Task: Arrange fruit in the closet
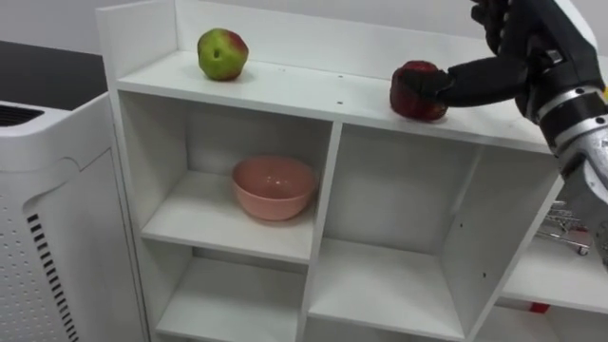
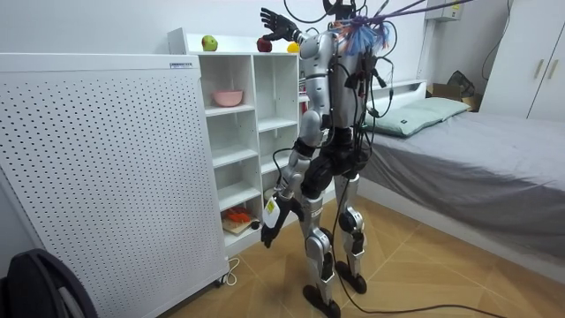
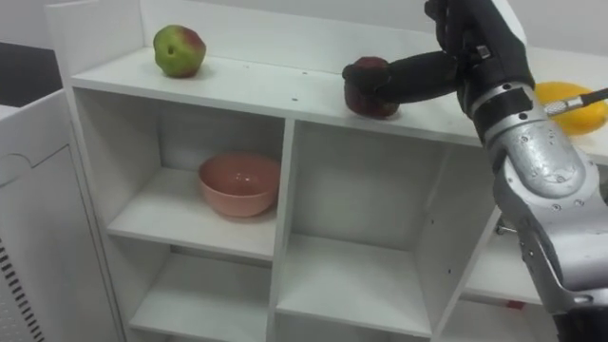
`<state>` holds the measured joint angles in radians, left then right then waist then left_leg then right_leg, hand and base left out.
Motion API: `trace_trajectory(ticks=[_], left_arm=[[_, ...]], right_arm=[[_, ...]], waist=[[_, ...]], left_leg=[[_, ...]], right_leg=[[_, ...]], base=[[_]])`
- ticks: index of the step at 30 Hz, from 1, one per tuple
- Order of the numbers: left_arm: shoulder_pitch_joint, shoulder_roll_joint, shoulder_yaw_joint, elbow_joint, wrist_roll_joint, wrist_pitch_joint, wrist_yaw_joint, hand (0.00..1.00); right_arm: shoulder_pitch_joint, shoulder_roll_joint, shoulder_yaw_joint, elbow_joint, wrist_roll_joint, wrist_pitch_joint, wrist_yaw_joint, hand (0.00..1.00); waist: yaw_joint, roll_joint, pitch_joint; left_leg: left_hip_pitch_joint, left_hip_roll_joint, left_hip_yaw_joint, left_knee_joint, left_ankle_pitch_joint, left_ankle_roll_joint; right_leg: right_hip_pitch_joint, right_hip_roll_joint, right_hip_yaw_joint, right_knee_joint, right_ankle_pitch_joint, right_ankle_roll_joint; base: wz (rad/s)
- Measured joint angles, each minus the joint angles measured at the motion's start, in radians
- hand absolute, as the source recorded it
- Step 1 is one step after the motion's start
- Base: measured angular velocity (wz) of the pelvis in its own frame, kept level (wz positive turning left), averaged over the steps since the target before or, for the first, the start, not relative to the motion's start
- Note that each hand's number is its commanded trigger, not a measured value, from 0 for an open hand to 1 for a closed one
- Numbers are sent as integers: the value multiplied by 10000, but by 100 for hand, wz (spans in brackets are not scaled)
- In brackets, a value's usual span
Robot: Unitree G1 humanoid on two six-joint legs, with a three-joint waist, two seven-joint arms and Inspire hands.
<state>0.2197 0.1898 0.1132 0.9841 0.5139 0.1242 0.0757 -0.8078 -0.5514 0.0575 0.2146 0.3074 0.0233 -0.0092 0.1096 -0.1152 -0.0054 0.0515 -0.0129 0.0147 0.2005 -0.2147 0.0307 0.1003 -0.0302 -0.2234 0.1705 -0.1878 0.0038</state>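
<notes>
The robot stands facing the white closet (image 1: pixel 313 93), its right arm raised to the top board. The red apple (image 1: pixel 410 97) sits on that board near the front edge, to the right of the upright that divides the two upper compartments. The right hand (image 1: pixel 496 76) comes in from the right at the same height. It is open, not gripping: one dark finger (image 1: pixel 458 84) reaches out straight across the front of the apple, while the others are lifted clear above it.

A green-and-red apple (image 1: pixel 222 54) rests well apart, toward the board's left rear corner. A yellow fruit (image 3: pixel 570 104) lies at the right end, beyond the wrist. In the upper left compartment a pink bowl (image 1: pixel 274 187) stands on the shelf, close to the divider.

The left hand (image 2: pixel 267 228) hangs low beside the thigh — I cannot tell how it is held.
</notes>
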Motion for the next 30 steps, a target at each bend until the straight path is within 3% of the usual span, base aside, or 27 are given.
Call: trace_trajectory(ticks=[7,16,30], left_arm=[[57,5,1,-91,-11,17,5,0],[76,307,-199,-65,-105,79,13,0],[71,323,-411,-9,-102,102,230,0]], right_arm=[[1,-3,66,9,33,3,3,0],[12,-43,810,824,562,224,57,0],[17,-50,1267,1533,694,206,215,0]], waist=[[69,-27,-10],[108,-223,68],[326,-265,89]], left_leg=[[17,-1,-1,-3,0,0],[128,11,-4,-11,-2,4],[148,6,29,-33,-1,1]], right_leg=[[29,-2,-4,2,0,0],[140,-28,-5,0,0,1],[144,1,-3,-9,0,0]], base=[[0],[0],[0]])
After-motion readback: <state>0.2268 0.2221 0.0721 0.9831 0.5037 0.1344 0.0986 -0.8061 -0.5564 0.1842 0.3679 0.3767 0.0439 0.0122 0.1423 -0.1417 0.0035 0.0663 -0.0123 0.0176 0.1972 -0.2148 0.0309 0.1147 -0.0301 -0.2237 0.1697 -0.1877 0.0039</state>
